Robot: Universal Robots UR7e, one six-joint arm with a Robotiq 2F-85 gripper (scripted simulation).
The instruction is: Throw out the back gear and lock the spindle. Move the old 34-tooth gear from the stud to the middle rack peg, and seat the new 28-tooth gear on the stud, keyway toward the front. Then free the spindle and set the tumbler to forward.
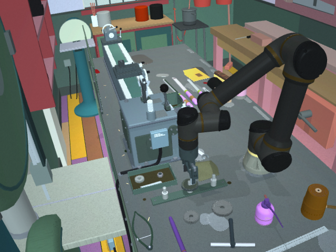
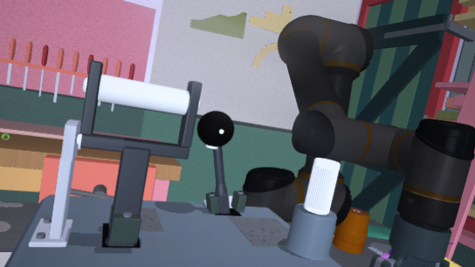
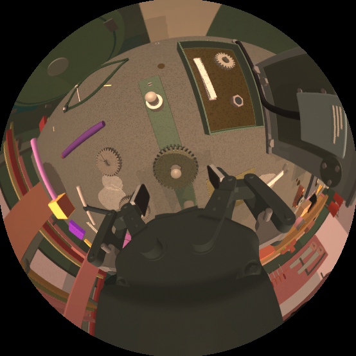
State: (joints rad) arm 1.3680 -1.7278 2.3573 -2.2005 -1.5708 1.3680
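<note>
My gripper (image 1: 192, 181) (image 3: 179, 189) points down over the green peg rack (image 1: 187, 192) in front of the lathe, open and empty, just above a dark gear (image 1: 189, 185) (image 3: 175, 167) that sits on the rack's middle peg. The rack's left peg (image 1: 164, 193) (image 3: 152, 98) and right peg (image 1: 213, 180) carry nothing. A pale gear (image 1: 139, 178) (image 3: 224, 60) lies in the tray (image 1: 152, 178) (image 3: 222, 89) beside a nut (image 3: 237, 100) and a white bar. On the headstock stand the black-knobbed lever (image 1: 164, 89) (image 2: 215, 130), a white knurled knob (image 1: 149, 105) (image 2: 321, 186) and a white-handled lever (image 2: 139, 97).
The tray sits between the rack and the lathe's front face (image 1: 152, 143). Two loose gears (image 1: 222, 207) (image 1: 191, 216), a purple rod (image 1: 177, 233), a T-handle (image 1: 232, 238), a purple oil can (image 1: 264, 212) and a brown mallet (image 1: 314, 201) lie on the bench in front.
</note>
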